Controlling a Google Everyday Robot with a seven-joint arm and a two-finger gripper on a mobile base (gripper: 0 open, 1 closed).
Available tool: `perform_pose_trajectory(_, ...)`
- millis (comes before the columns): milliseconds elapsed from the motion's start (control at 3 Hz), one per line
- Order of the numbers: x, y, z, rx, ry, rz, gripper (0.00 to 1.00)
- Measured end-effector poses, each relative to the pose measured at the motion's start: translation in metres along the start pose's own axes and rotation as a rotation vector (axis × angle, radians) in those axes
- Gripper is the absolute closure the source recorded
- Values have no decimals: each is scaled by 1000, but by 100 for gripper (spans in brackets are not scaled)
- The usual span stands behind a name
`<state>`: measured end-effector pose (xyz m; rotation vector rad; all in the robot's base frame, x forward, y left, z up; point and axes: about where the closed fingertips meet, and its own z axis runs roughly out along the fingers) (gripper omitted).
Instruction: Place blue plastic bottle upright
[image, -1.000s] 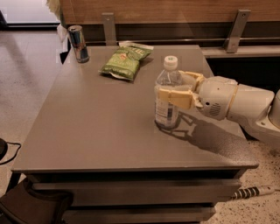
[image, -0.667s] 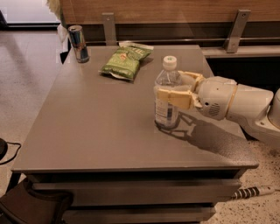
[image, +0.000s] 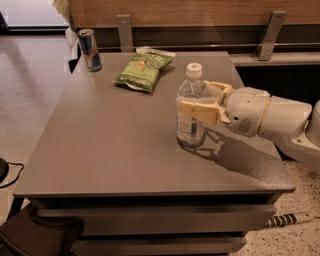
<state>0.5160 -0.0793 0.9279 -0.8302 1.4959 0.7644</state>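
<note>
The grey table (image: 110, 145) fills most of the view, its near edge low in the scene and its far edge against a wooden wall. From the right, the white arm (image: 270, 117) reaches in low over the table's right side. At its tip the gripper (image: 196, 100) is opening wider than the bottle, around the middle of the blue plastic bottle (image: 190, 129). One cream finger (image: 199, 111) lies across the near side of the label, and the other runs behind the bottle on the far side. They are not both pressed to the plastic. The bottle stands upright on the table, right of centre, with its base on the surface and its white cap on top. A green snack bag (image: 143, 70) lies flat toward the far edge, well apart from the bottle on the left. A shiny metal can (image: 90, 50) stands upright at the far left corner. Against the pictures from a second ago, little has visibly shifted: the bottle stands on the same spot, the gripper is now opening, and the bag and can lie as they did.
</note>
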Motion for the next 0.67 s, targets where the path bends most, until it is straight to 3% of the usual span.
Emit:
perform_pose_trajectory(333,-2,2,3,-5,0,-3,6)
perform_pose_trajectory(667,-2,3,4,-8,0,-4,0)
